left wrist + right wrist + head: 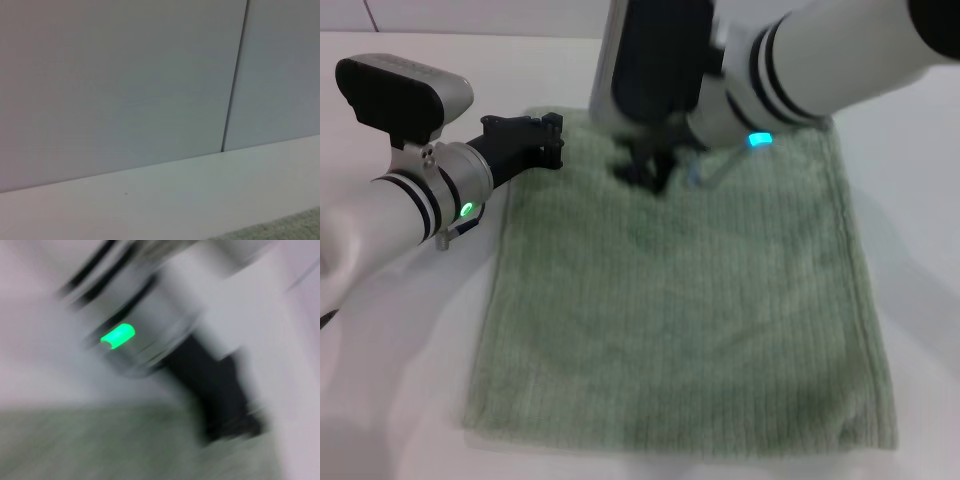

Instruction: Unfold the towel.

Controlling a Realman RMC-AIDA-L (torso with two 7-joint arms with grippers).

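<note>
Head view: towel lies spread flat on white table, roughly square, ribbed, hems visible along right + near edges. Takes up most of centre/right of table; near edge by bottom of frame, far edge up under the arms. Near-right corner looks slightly creased.

Left gripper at far-left corner of towel, arm coming in low from left side, black fingers pointing right toward the corner. Tips at/just over towel edge; can't tell if touching cloth. Fingers look close together but can't tell for sure whether pressed together or pinching anything. Green light on left wrist.

Right gripper over far edge of towel, about mid-width, arm reaching in from far right, pointing down at cloth. Black fingers blurred, partly hidden by big dark wrist housing; can't tell spread vs closed, nor if gripping cloth. Cyan light on right forearm.

Left wrist view: mostly wall w/ vertical seam, table strip, small bit of towel at corner.

Right wrist view: heavy blur. Shows left arm w/ green light, left gripper dark, at towel edge.
</note>
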